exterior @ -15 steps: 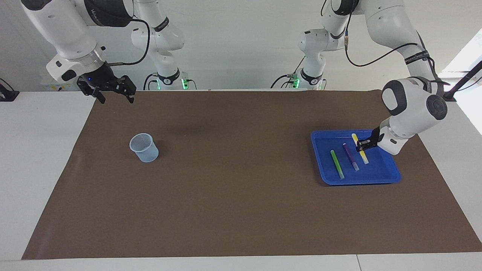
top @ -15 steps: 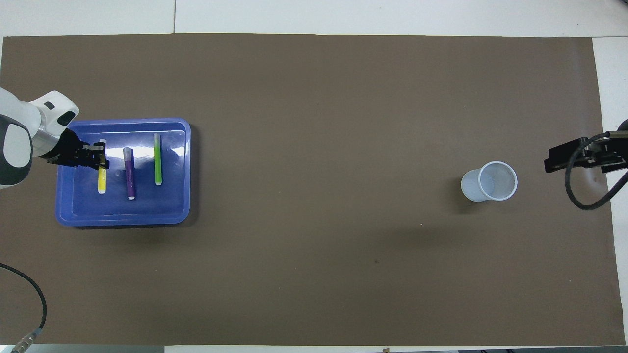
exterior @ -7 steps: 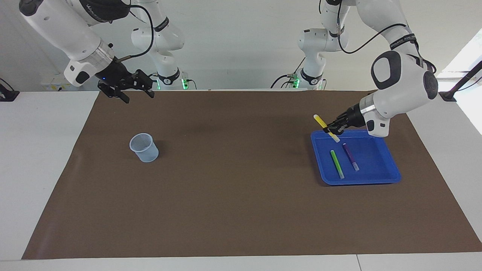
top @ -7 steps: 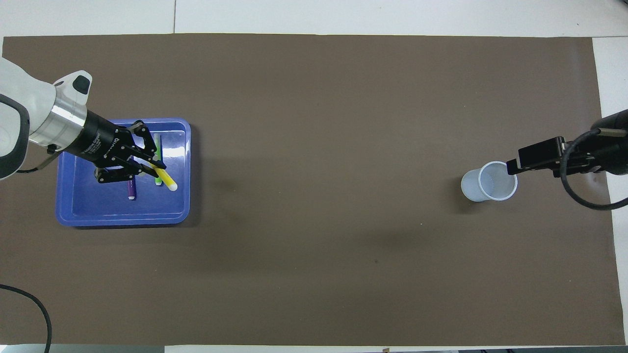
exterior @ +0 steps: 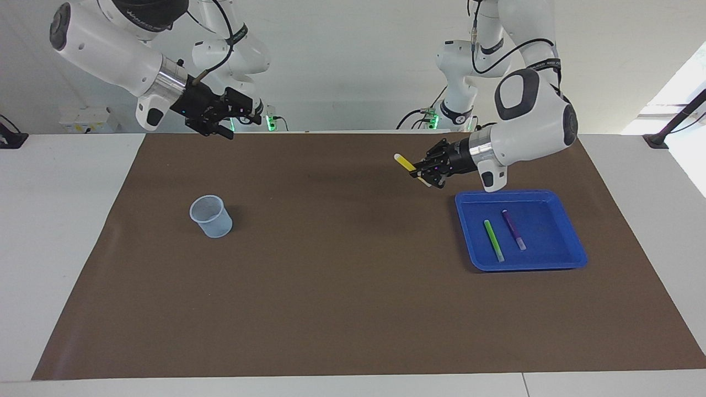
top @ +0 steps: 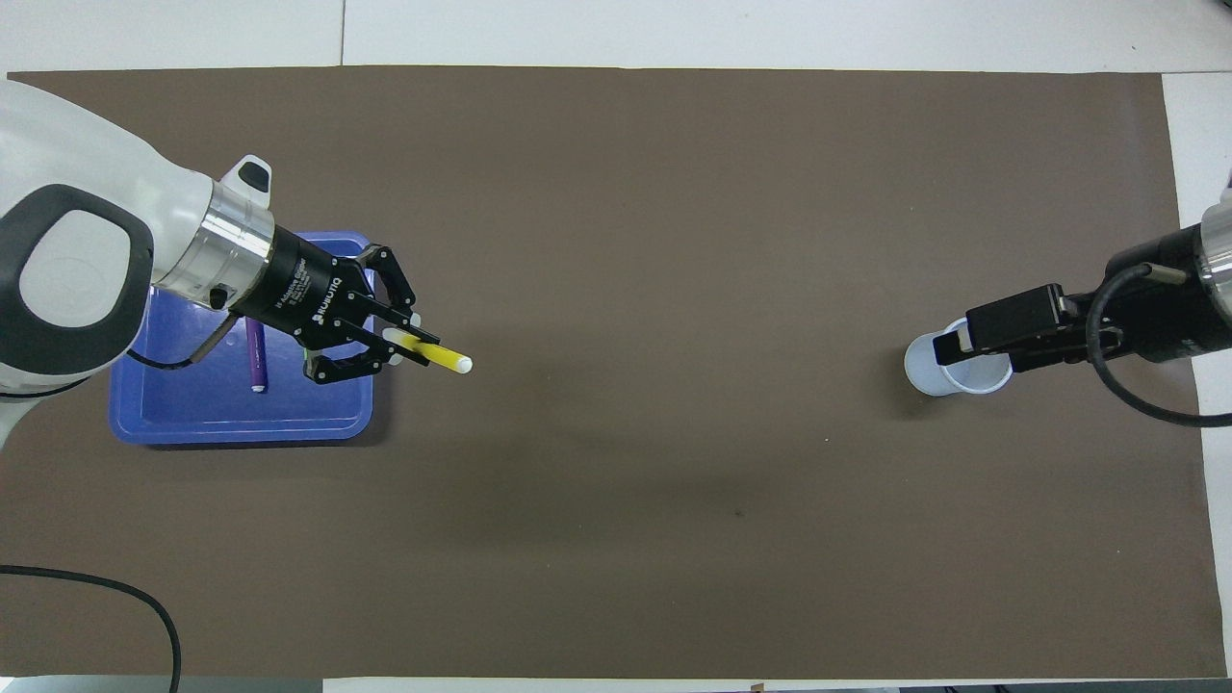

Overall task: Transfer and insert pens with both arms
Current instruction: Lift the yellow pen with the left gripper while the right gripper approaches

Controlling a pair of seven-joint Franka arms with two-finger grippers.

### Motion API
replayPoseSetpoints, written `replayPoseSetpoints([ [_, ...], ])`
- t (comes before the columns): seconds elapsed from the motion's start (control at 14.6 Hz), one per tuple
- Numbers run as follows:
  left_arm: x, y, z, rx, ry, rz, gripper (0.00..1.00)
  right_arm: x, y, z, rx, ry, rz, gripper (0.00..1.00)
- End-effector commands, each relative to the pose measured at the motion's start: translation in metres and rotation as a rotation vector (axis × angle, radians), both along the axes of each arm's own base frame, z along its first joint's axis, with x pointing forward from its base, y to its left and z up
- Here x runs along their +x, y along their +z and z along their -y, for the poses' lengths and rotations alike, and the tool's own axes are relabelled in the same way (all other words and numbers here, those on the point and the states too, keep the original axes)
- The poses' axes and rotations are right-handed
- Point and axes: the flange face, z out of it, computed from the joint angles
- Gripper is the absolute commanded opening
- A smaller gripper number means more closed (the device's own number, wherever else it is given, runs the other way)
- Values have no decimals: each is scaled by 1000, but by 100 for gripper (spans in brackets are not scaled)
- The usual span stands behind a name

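Brown-covered bench (exterior: 342, 286). Yellow pen (exterior: 406, 163) clamped in left pincer (exterior: 423, 175), lifted clear over the mat beside blue tray (exterior: 573, 258). Green pen (exterior: 493, 240) and purple pen (exterior: 513, 229) left in tray. Right pincer (exterior: 234, 118) wide, empty. Cup (exterior: 210, 216) holds nothing yet; handover and all three insertions remaining.

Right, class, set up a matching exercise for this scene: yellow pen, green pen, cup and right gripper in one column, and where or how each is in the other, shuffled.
Column one:
1. yellow pen
2. green pen
3. cup
4. right gripper

Column two:
A. standing on the brown mat, toward the right arm's end
B. lying in the blue tray beside the purple pen
C. in the air, jaws open, holding nothing
D. clamped in the left gripper, over the mat

Pairs: 1-D, 2-B, 3-A, 4-C
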Motion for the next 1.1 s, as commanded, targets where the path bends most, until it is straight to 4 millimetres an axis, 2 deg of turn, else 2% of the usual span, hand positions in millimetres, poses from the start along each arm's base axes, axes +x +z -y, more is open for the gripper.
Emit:
replayPoseSetpoints([
  [0.0,-29,-5,32,-46,134,-46,0,-8,0,-7,28,-51,18,100],
  [0.21,-46,-11,44,-138,293,-128,0,-8,2,-50,19,-66,12,100],
  [0.34,-60,-11,57,-132,434,-138,0,-7,-4,-72,14,-82,51,100],
  [0.48,-78,-13,66,-174,519,-146,0,-14,-9,-102,10,-102,68,100],
  [0.69,-83,-15,65,-206,578,-174,0,-14,-16,-130,32,-203,60,100],
  [0.82,-82,-14,66,-212,596,-196,0,-9,-28,-150,30,-215,75,100],
  [1.03,-84,-14,69,-215,600,-199,0,-5,-37,-171,30,-220,106,100],
])
